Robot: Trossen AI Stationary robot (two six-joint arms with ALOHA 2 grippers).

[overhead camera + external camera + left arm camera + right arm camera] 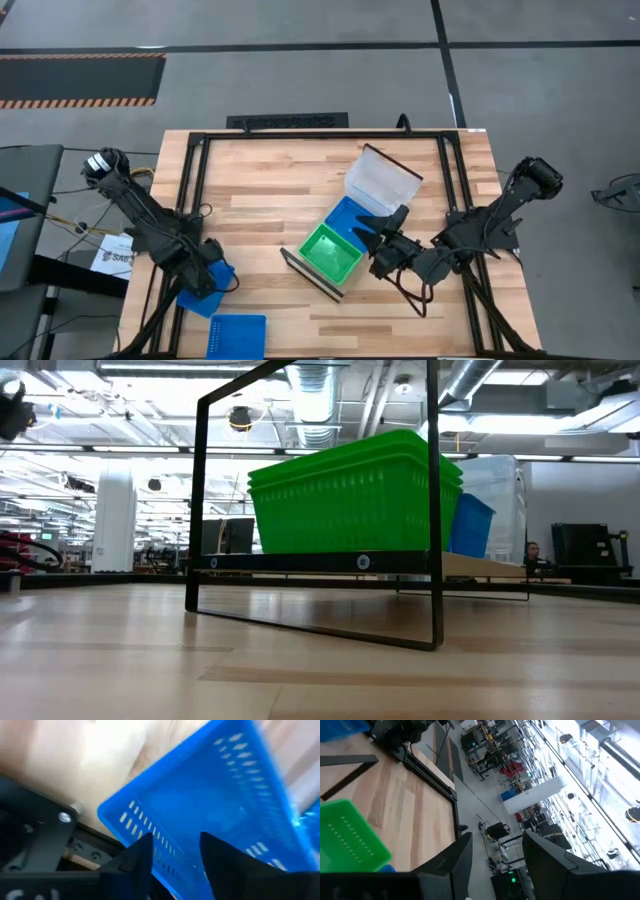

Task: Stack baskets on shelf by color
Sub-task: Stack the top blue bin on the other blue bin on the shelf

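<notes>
The left gripper point(208, 283) is at the table's near left corner, its two dark fingers point(134, 862) straddling the rim of a blue basket point(210, 810); the wall passes between them, but whether they have clenched onto it cannot be told. That basket tilts under the gripper, inside the table edge point(150, 290). Just beyond it, toward the front edge, a second blue basket point(238, 336) lies flat on the slatted wooden tabletop point(270, 190).

The right gripper point(366, 232) hangs over the middle of the table with its fingers point(455, 865) spread and nothing between them. Directly in front of it sits the shelf point(312, 274), lying diagonally, with a thin black frame point(310, 500) at its end. On the board, closest to the gripper's tips, is a blue basket point(350, 214); to one side of it, at the shelf's near end, stands the green stack point(355, 490), nested several deep in the low view. On the other side, at the far end, is a clear basket point(382, 180), its walls see-through.
</notes>
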